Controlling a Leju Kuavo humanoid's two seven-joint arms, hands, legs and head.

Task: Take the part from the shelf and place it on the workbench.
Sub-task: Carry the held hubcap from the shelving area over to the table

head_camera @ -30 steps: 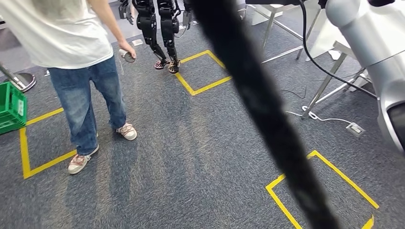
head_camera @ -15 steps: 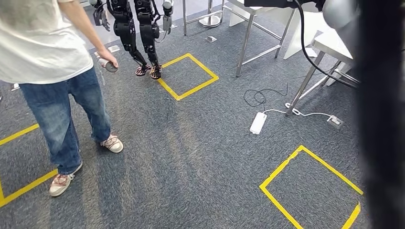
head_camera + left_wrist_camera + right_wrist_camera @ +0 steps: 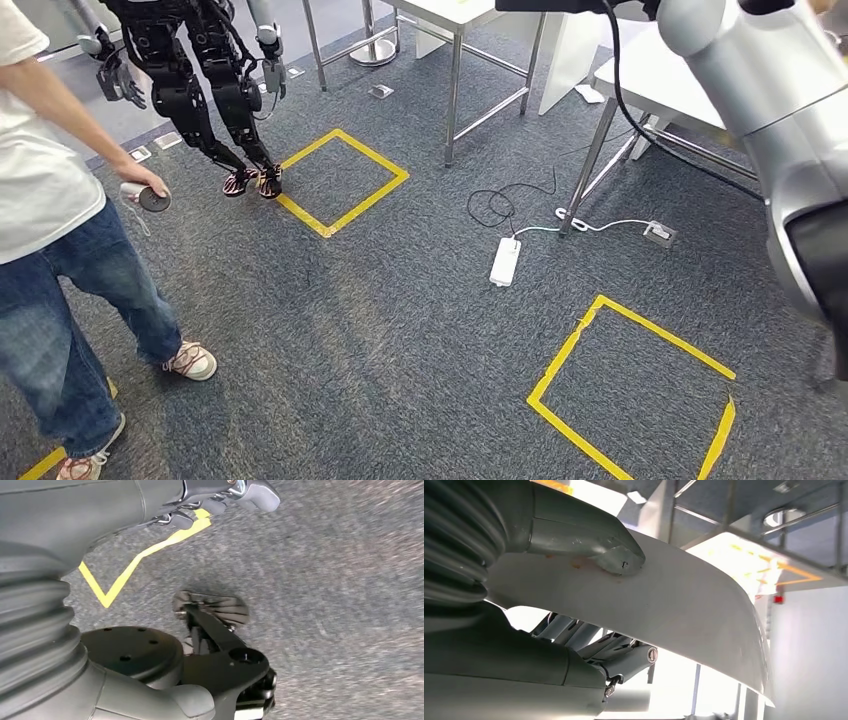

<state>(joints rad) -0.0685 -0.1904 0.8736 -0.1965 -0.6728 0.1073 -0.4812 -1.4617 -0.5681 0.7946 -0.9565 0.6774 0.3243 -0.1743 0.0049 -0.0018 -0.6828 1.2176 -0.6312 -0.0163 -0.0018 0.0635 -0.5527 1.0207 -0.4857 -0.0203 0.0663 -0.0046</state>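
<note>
My right hand (image 3: 574, 535) grips a white curved part (image 3: 684, 615): the thumb (image 3: 614, 557) presses on one face and the darker fingers (image 3: 619, 655) lie under it. In the head view my silver right arm (image 3: 780, 100) is raised at the upper right. My left hand (image 3: 125, 510) hangs over grey carpet holding nothing, its fingers (image 3: 225, 497) apart from the thumb (image 3: 170, 702). White-topped tables on metal legs (image 3: 455, 15) (image 3: 650, 85) stand at the back.
A person in a white shirt and jeans (image 3: 50, 230) stands at the left holding a controller (image 3: 150, 197). Another humanoid robot (image 3: 190, 80) stands beside a yellow tape square (image 3: 340, 180). A power strip (image 3: 504, 260) with cables and a second yellow square (image 3: 630, 390) lie on the carpet.
The camera has turned right, so the whole scene has slid left. The dark bar that crossed the view is gone. The tables and power strip have shifted left in view.
</note>
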